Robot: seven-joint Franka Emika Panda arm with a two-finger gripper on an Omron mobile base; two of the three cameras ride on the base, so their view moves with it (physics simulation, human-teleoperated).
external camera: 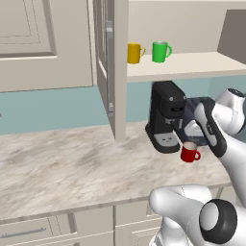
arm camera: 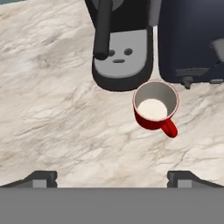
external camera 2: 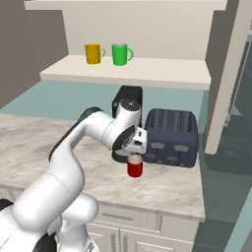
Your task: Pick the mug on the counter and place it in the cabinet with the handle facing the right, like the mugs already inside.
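Marbled counter (arm camera: 57, 113) fills frame; red mug (arm camera: 154, 110) right of centre, upright; gripper (arm camera: 111, 177) spread wide above, not yet lined up with the mug.

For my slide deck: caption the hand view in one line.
Open tool above the counter, red mug upright below beside coffee machine and toaster.

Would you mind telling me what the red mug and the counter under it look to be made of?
The red mug looks like glazed ceramic: glossy red outside, pale inside, though in this rendered scene enamel is possible. The counter looks like polished marbled stone: beige-grey with darker veins and a thick edge.
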